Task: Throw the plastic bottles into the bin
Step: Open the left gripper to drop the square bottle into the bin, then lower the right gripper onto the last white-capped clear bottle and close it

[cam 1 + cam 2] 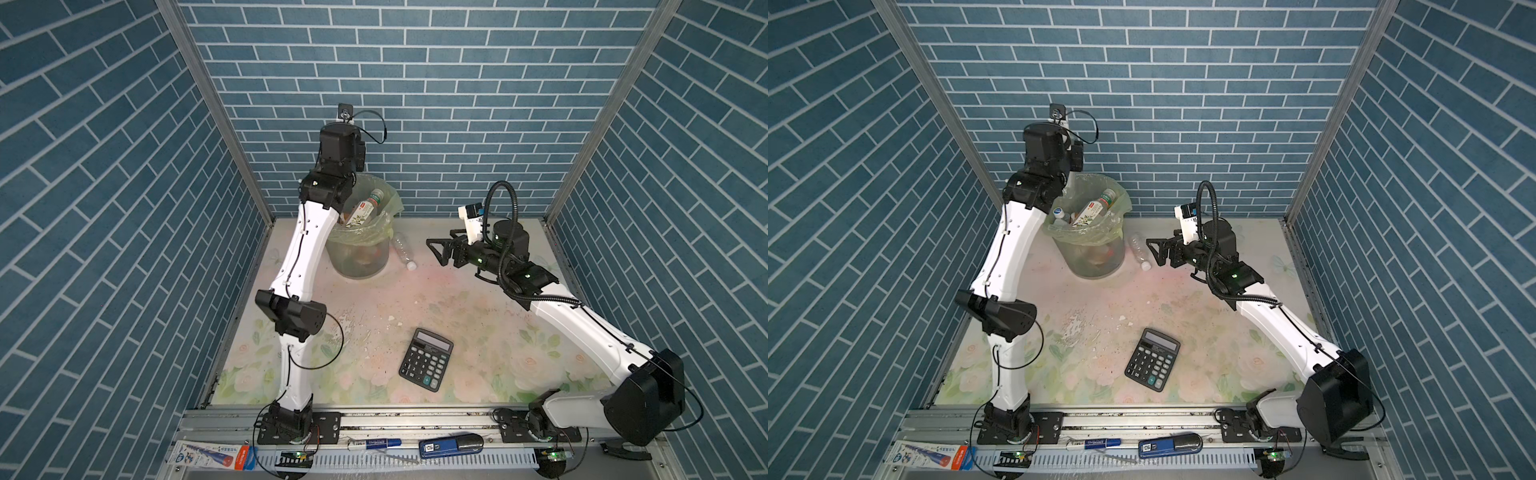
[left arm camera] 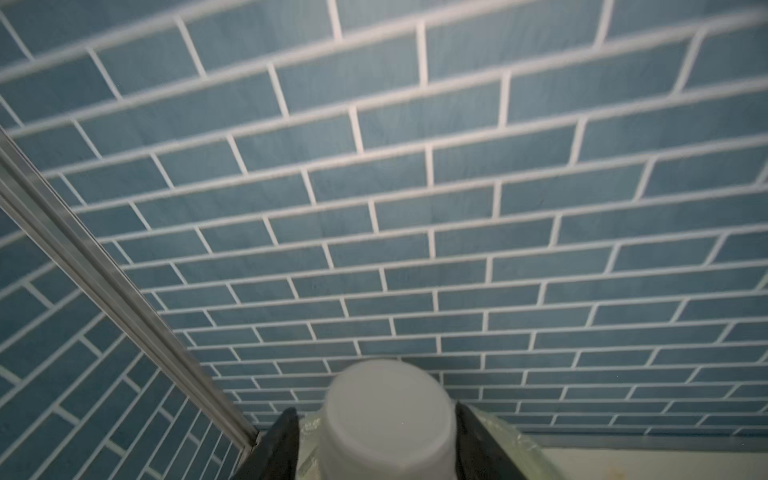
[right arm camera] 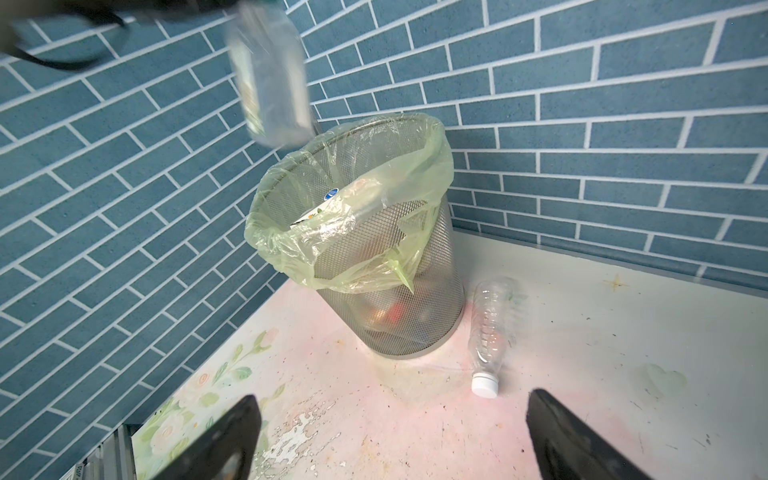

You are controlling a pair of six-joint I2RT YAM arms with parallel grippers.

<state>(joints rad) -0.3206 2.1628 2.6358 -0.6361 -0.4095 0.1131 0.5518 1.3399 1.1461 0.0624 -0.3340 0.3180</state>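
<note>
The bin, a grey mesh basket lined with a pale green bag, stands at the back left and holds several plastic bottles. One with a red, white and green label pokes up at its mouth. My left gripper hangs over the bin, open, with a blurred white cap loose between its jaws. In the right wrist view a blurred clear bottle is in the air above the rim. Another clear bottle lies beside the bin. My right gripper faces it, open and empty.
A black calculator lies at the front middle of the flowered tabletop. The tiled back wall stands close behind the bin, with an aluminium corner post to its left. Pens and packets lie on the front rail.
</note>
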